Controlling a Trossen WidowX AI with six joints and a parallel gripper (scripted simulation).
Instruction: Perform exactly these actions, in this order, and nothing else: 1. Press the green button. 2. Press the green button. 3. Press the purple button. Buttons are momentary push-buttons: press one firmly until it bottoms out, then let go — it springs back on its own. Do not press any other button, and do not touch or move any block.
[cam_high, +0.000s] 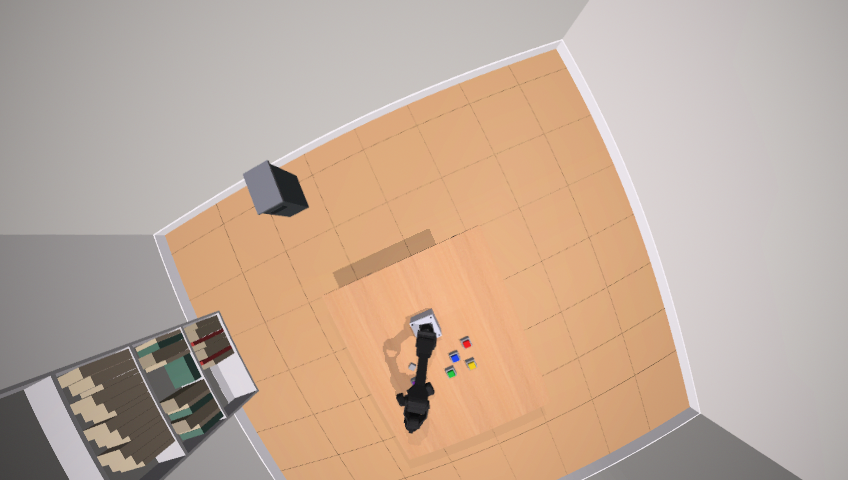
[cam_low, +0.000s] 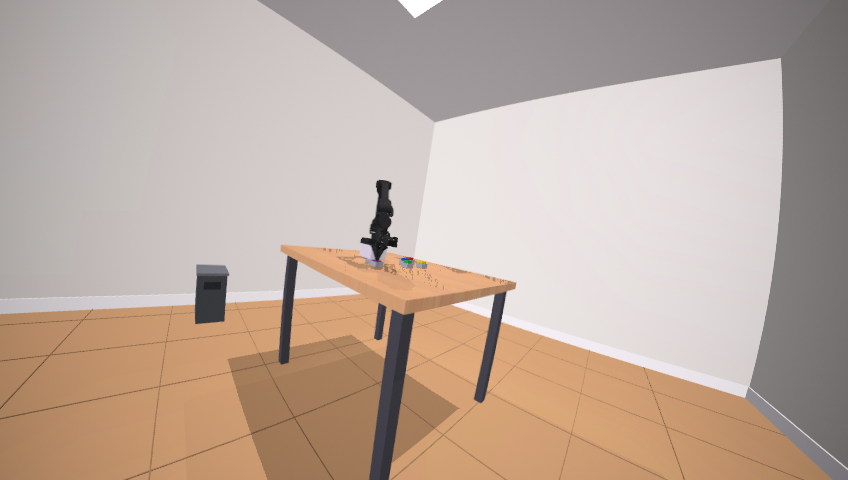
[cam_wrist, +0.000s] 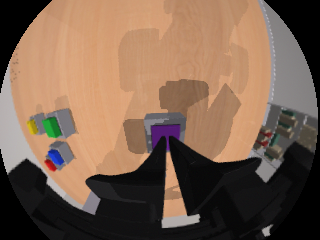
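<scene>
Pressing point: the purple button sits in its grey housing directly under the fingertips, right of the other buttons in the wrist view.
Gripper: the gripper is pressed together on nothing, tips meeting at the button's near edge.
Neighbours: green button, with yellow, blue and red beside it, clustered well apart to the left.
Open room: bare wood of the table stretches far beyond the button; the table edge shows at right.
</scene>
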